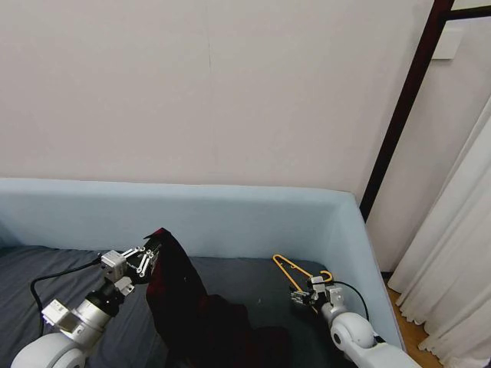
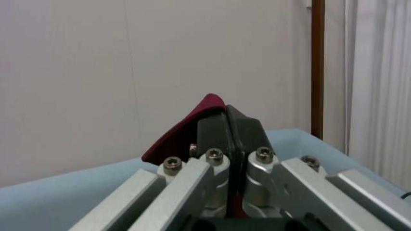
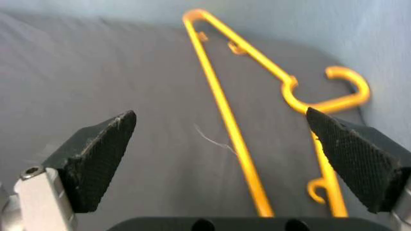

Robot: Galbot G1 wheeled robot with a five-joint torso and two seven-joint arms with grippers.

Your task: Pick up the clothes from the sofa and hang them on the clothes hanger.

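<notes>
Dark red clothing (image 1: 188, 310) is held at one upper edge by the left gripper (image 1: 151, 254), whose jaws are closed tight on a fold of it above the grey seat of the sofa (image 1: 230, 215). The gripped part rises into a peak. The rest hangs down and lies in a heap on the seat, around the middle and toward the front edge. The right gripper (image 3: 218, 125) hovers low over the right end of the seat with its jaws wide open and nothing between them. Just under it lies the orange hanger (image 3: 217, 96), flat on the seat near the back right corner, its hook turned toward the side wall of the sofa. The clothing looks light and very soft, so I think it will sag and swing from one pinch point. A hold near the collar or shoulder would let it open better than a hold in the middle. The hanger seems thin, stiff and light, perhaps a little slippery on its smooth bars. I judge the straight long bar or the neck under the hook is the best place to take it, because there the fingers can close fully around it.
</notes>
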